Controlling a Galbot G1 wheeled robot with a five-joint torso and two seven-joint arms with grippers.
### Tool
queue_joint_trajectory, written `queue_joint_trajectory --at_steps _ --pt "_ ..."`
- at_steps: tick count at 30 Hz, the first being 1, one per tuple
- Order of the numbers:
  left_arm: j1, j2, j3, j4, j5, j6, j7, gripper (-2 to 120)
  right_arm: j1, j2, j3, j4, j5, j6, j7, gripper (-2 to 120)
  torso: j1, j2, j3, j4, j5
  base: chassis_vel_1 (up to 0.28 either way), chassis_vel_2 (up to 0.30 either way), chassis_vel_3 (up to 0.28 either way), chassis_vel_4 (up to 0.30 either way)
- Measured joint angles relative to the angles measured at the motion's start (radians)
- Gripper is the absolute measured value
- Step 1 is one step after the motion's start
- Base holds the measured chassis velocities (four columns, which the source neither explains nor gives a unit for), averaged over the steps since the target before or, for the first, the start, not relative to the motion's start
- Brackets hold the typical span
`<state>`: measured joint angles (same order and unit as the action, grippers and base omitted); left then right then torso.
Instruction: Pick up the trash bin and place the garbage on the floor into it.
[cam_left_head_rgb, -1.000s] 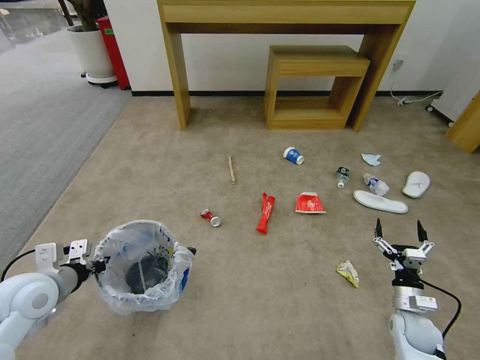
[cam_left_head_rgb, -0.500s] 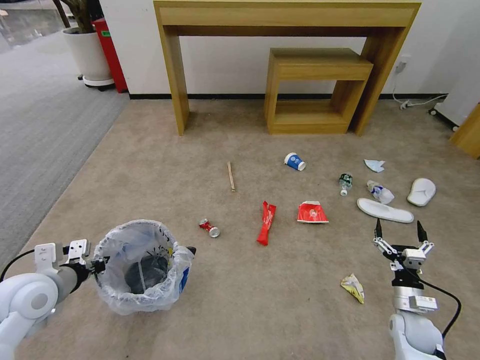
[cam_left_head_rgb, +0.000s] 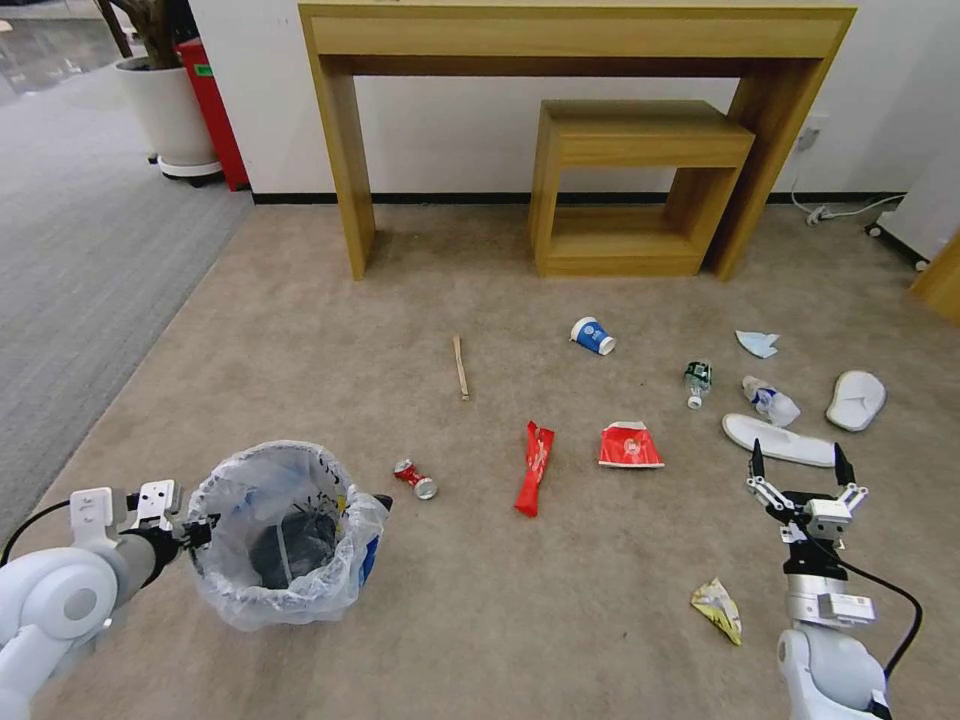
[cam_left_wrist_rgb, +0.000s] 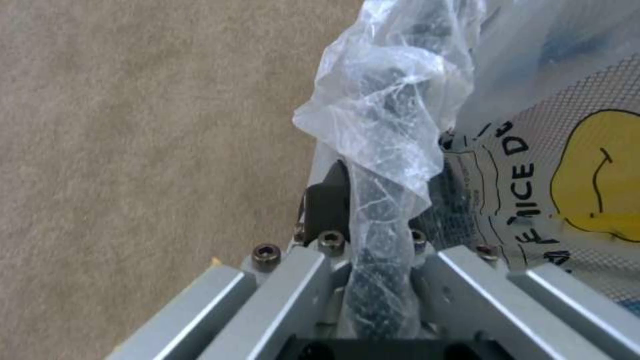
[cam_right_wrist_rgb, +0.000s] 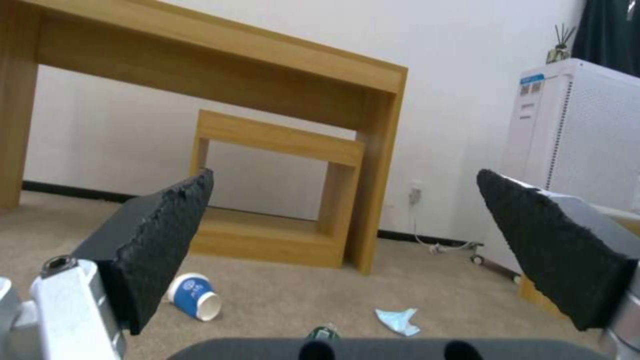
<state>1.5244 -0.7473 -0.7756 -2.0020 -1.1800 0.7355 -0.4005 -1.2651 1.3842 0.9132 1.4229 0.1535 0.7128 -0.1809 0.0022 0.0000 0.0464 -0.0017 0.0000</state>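
Note:
The trash bin, black with a crinkly clear liner, hangs low at my left with my left gripper shut on its rim. In the left wrist view the fingers pinch rim and bag. My right gripper stands open above the floor, just short of a white slipper. Garbage lies ahead: a crushed can, red wrappers, a stick, a cup, a small bottle, a mask and a yellow wrapper.
Two nested wooden tables stand against the far wall. A red bin and a white planter sit at the back left beside grey striped carpet. A white appliance and a cable are at the right.
The whole head view has shifted: tables and litter sit lower and nearer, so the camera has moved forward. Both arms hold the same pose, the bin still in the left gripper.

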Motion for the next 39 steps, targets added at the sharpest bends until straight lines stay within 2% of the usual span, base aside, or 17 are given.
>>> queue_joint_trajectory --at_steps 26,39 --pt "-0.016 -0.014 0.016 0.017 0.019 0.0 0.012 0 0.015 -0.049 -0.009 -0.047 0.0 0.008 0.043 100 0.0 0.0 0.0 0.0 0.0 -0.004 0.004 0.004 -0.004" --pt "-0.011 -0.018 0.012 0.021 0.038 0.0 0.029 0 -0.061 -0.112 0.001 -0.047 0.009 0.0 0.056 100 0.0 0.0 0.0 0.0 0.0002 0.0 0.0 0.0 0.0"
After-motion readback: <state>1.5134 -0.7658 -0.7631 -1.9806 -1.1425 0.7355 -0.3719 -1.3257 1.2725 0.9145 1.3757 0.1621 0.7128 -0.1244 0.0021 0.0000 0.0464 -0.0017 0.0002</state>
